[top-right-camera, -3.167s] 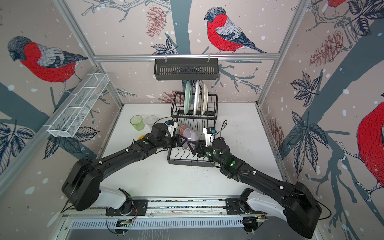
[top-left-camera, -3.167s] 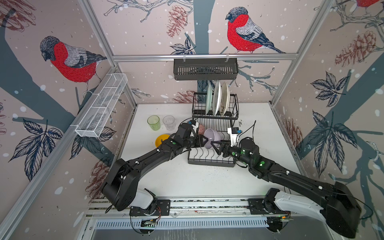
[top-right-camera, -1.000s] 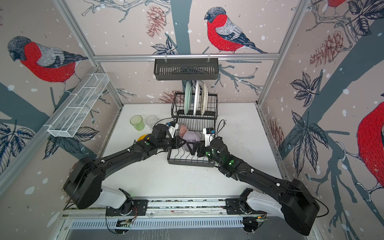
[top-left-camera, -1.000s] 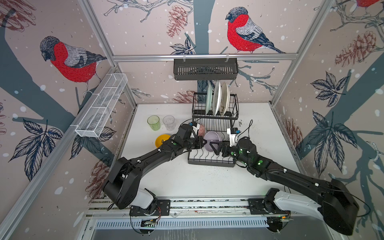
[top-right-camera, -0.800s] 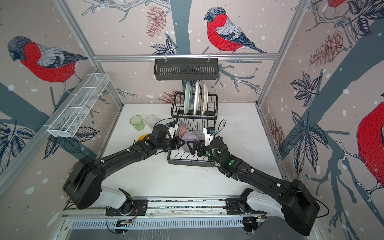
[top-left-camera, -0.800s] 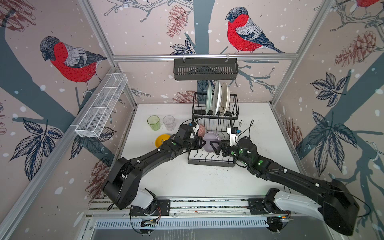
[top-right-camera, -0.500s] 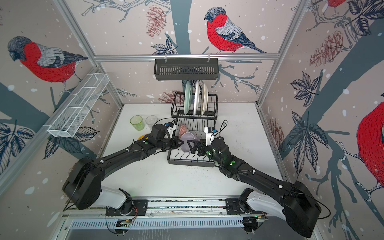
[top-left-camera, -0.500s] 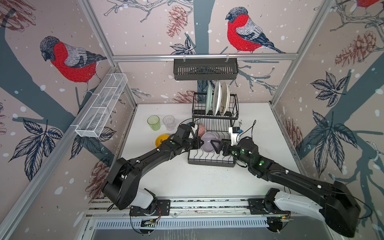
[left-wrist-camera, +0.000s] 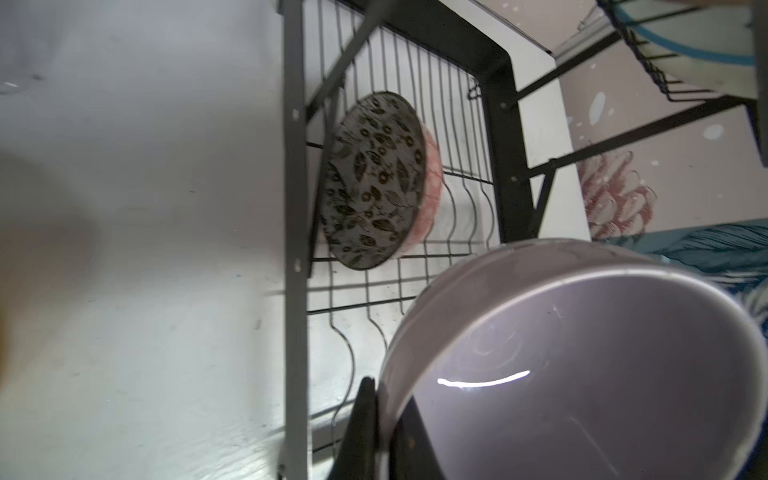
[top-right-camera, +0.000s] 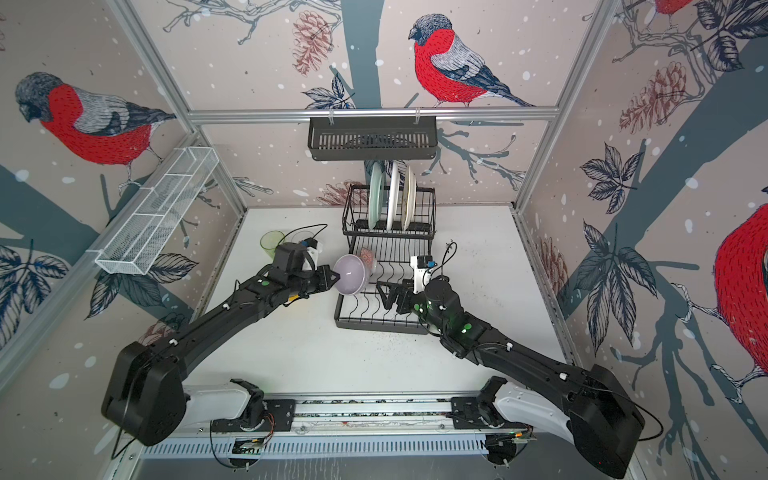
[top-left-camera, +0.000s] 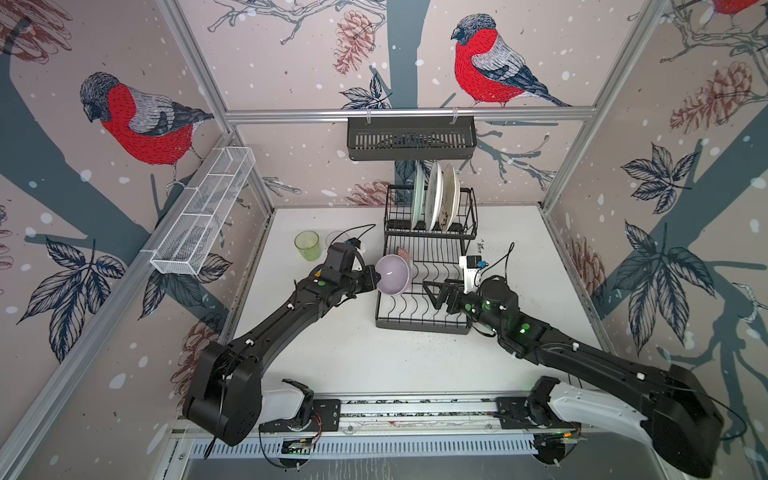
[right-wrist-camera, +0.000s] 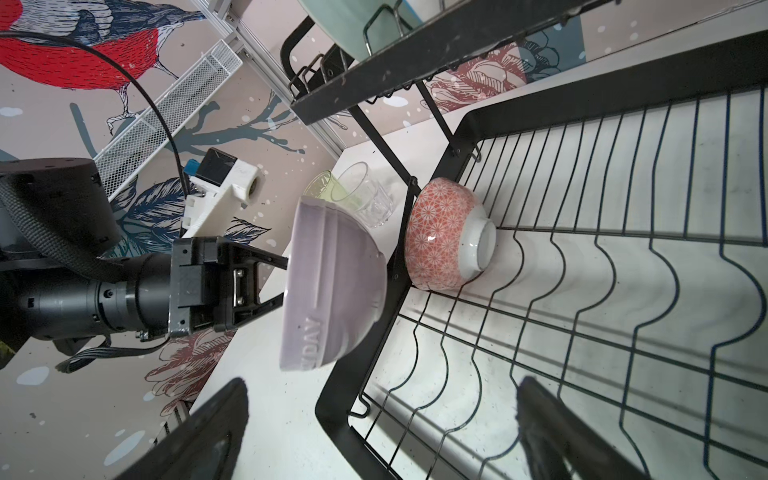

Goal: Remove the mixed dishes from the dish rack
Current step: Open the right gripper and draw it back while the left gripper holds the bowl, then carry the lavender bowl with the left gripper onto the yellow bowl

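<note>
My left gripper [top-left-camera: 376,276] is shut on the rim of the lilac bowl [top-left-camera: 392,274], one finger inside and one outside [left-wrist-camera: 365,415]. The bowl hangs tilted over the left edge of the black dish rack [top-left-camera: 419,326]. The pink patterned bowl [right-wrist-camera: 449,237] leans on its side at the lower tray's back left. Three plates, pale green [top-left-camera: 417,199], white [top-left-camera: 434,195] and cream [top-left-camera: 451,199], stand upright in the raised tier. My right gripper [top-left-camera: 430,293] hangs open and empty over the lower tray, just right of the lilac bowl [right-wrist-camera: 332,282].
A green glass [top-left-camera: 307,245] and a clear glass [right-wrist-camera: 370,199] stand on the table left of the rack, behind my left arm. A black slotted basket [top-left-camera: 411,143] hangs on the back wall. A white mesh basket [top-left-camera: 203,216] runs along the left wall.
My left gripper has carried the lilac bowl leftward, from over the lower tray to its left edge. The right gripper stays open over the tray, now apart from the bowl.
</note>
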{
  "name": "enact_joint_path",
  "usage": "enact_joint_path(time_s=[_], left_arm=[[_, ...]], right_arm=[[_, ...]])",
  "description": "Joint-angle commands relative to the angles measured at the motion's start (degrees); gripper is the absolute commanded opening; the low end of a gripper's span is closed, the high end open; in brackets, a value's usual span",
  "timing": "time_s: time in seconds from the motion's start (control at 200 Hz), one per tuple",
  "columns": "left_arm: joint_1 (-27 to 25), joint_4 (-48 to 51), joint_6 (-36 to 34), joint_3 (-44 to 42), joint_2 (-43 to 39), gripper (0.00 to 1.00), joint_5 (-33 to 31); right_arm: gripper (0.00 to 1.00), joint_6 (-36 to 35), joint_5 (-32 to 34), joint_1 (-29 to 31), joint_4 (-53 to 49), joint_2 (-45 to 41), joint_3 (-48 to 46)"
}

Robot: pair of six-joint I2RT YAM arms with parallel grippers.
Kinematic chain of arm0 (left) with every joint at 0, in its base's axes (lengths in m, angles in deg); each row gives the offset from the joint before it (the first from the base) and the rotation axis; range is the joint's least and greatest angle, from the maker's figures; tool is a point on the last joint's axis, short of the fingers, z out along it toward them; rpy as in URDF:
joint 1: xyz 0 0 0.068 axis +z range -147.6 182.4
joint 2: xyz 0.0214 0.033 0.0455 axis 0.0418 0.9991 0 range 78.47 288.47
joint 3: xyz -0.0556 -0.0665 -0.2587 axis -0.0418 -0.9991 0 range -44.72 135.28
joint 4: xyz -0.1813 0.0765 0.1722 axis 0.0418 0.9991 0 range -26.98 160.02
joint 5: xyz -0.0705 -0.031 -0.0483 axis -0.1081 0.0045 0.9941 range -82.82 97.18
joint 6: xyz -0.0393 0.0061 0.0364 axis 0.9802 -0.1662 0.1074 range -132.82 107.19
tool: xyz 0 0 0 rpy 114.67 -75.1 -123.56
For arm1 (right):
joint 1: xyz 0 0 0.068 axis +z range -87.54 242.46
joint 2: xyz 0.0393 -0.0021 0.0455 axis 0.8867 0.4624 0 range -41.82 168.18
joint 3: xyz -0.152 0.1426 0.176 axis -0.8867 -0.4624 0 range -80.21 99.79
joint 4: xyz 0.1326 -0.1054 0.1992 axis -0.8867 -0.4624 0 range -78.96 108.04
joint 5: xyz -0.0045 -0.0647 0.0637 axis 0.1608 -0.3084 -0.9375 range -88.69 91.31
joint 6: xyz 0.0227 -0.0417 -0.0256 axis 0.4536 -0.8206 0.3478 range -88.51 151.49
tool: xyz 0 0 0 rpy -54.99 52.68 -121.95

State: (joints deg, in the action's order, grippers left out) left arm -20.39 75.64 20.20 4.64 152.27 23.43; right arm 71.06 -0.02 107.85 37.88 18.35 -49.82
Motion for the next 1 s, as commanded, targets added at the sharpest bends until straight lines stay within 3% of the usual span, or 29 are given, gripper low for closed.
enact_joint_path(time_s=[0.0,0.245,0.475,0.65,0.995], left_arm=[[3.2,4.0,-1.2,-0.5,-2.5,0.0,-3.7],[13.4,10.0,-4.9,-1.1,-8.8,0.0,-10.1],[21.7,15.0,-9.3,1.3,-7.1,0.0,-11.5],[24.8,18.7,-11.8,3.9,-4.8,0.0,-13.6],[27.4,22.0,-15.2,7.5,1.8,0.0,-11.3]], right_arm=[[1.0,-2.9,-0.1,-0.1,0.9,0.2,0.7],[1.0,-6.0,0.0,-0.5,-1.9,-0.8,1.7],[1.0,-6.9,-0.7,-2.4,-3.2,-2.1,0.7],[1.0,-7.0,-2.9,-4.8,-3.1,-2.8,-0.4],[1.0,-7.1,-6.8,-8.5,-2.6,-2.6,-1.4]])
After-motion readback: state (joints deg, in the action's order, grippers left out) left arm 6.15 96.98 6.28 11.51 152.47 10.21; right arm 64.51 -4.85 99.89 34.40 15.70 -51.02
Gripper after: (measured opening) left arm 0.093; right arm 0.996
